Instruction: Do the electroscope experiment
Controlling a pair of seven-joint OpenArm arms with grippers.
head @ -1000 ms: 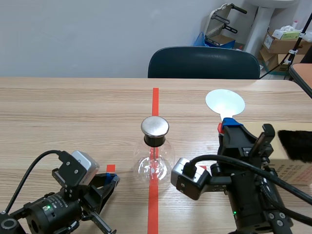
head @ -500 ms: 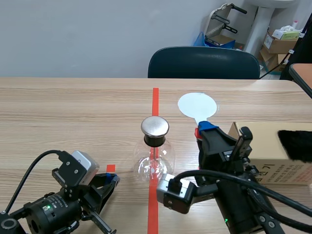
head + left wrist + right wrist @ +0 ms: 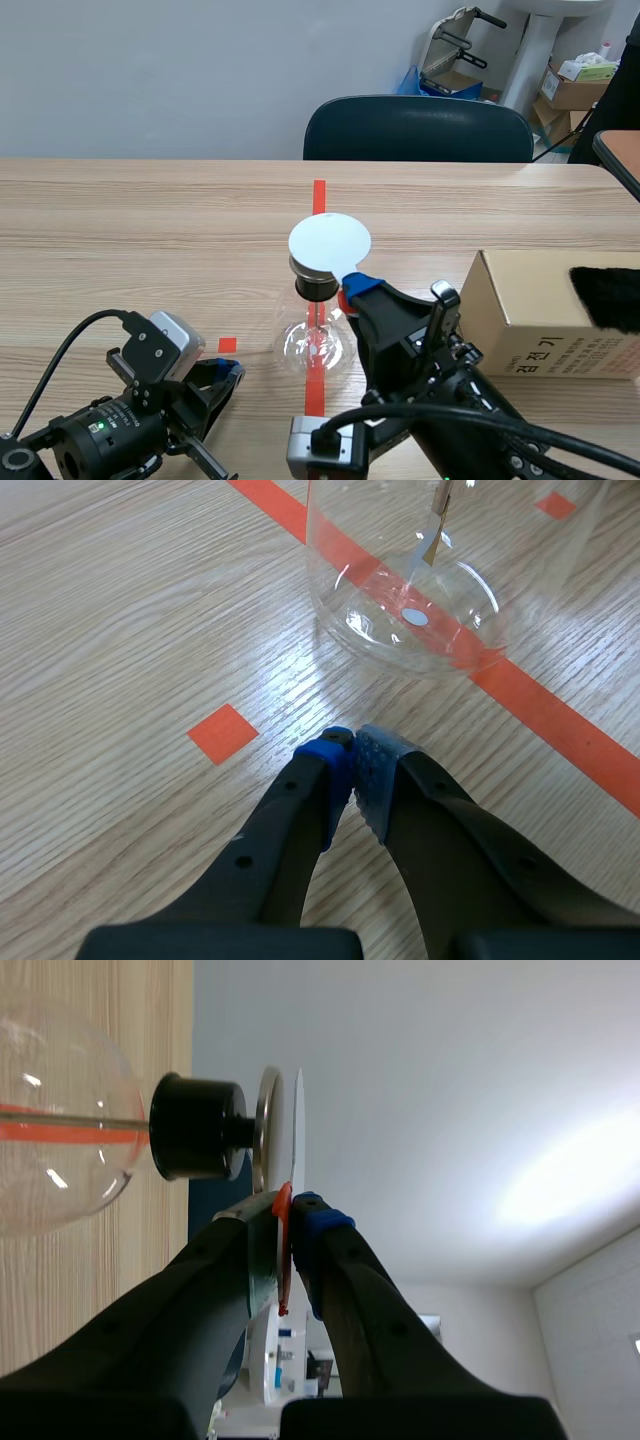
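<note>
The cardboard box (image 3: 540,300) at the right of the counter (image 3: 150,220) carries black Korean lettering on its near face, only partly in view and not fully readable. A black furry piece (image 3: 605,295) lies on the box's top at its far right.

The electroscope (image 3: 316,345) stands on the red tape line (image 3: 318,195) near the middle of the counter. It is a round clear glass flask with a black stopper (image 3: 195,1127) in its neck and a flat metal cap (image 3: 266,1125) on top. Inside the flask a thin rod hangs down with a narrow foil strip (image 3: 437,525) at its end.

The right claw (image 3: 290,1205) is clamped on the red handle (image 3: 284,1245) of a white disc (image 3: 329,243). It holds the disc flat just over the metal cap, and the right wrist view shows a thin gap between them.

The left claw (image 3: 352,750) rests low on the counter near the flask, its pads pressed together on nothing, just beside a red tape square (image 3: 222,733). A dark chair (image 3: 418,128) stands behind the counter
</note>
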